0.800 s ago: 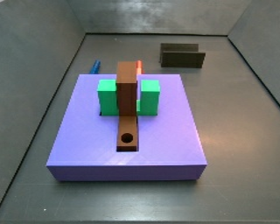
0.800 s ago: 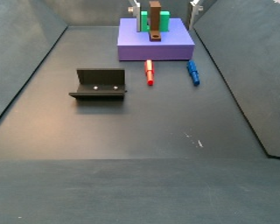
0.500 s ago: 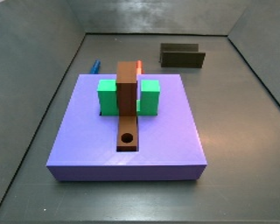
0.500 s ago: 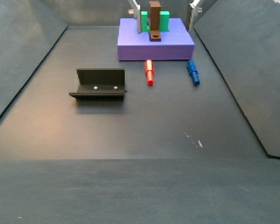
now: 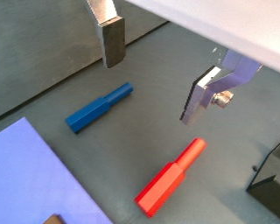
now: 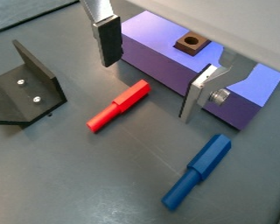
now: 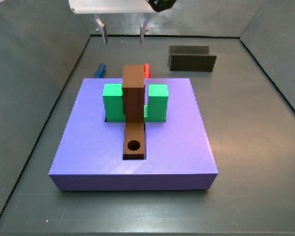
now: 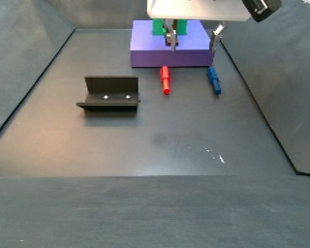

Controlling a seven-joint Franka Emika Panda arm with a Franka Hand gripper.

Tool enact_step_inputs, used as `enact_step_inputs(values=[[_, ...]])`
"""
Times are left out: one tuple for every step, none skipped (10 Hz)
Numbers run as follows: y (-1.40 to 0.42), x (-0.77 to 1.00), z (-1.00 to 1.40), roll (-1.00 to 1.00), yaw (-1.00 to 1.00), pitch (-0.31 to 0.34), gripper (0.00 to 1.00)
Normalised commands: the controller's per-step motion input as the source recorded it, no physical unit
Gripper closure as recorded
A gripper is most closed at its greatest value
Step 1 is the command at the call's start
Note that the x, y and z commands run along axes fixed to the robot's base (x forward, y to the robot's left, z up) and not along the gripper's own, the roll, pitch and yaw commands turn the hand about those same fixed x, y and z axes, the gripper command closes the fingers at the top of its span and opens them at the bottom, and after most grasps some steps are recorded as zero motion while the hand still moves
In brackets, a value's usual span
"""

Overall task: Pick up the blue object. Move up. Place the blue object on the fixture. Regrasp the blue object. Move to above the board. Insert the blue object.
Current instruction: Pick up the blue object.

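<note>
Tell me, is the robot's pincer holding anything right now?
No, nothing is held. The pincer hangs open above the floor beside the board. The blue object and the red peg both lie on the floor, untouched.

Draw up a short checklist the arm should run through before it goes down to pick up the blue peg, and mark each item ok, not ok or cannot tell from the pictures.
1. Gripper open, nothing between the fingers: ok.
2. Blue object lying free on the floor, untouched: ok.
3. Gripper lined up over the blue object: not ok; in the second wrist view the red peg lies nearer the line between the fingers, and the blue object sits off to one side.
4. Red peg apart from the blue object: ok; a gap shows in a side view.
5. Fixture unoccupied for the later placing: ok.
6. Fingers clear of the board on descent: cannot tell.
</note>
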Motion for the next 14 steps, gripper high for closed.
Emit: enact_step_inputs(values=[[-0.54,-0.37,-0.45,0.22,0.17,-0.211,0.0],[-0.62,-0.18,-0.37,0.22,0.21,-0.184,0.0],[-0.52,-0.19,-0.42,0.21,0.19,-0.199,0.0],[-0.23,-0.21,-0.35,0.14,0.13,-0.187,0.0],[0.0,-0.14,-0.25,0.11,0.04,-0.136,0.0],[0.12,-0.33,-0.07,0.06,-0.1,-0.079,0.0],[0.19,-0.64,-0.04,0.03,-0.04,-0.117,0.0],[0.27,-0.58,-0.05,0.0,-0.05,-0.103,0.0],[0.23,-0.5,-0.02,0.0,-0.03,-0.09,0.0],[-0.06,0.12,-0.34,0.0,0.0,-0.109,0.0],[-0.13,0.0,-0.5,0.0,0.0,-0.206,0.0],[-0.17,0.18,-0.4,0.0,0.0,-0.18,0.0],[-0.14,0.28,-0.34,-0.03,0.01,-0.166,0.0],[-0.04,0.18,-0.33,-0.03,0.0,-0.159,0.0]])
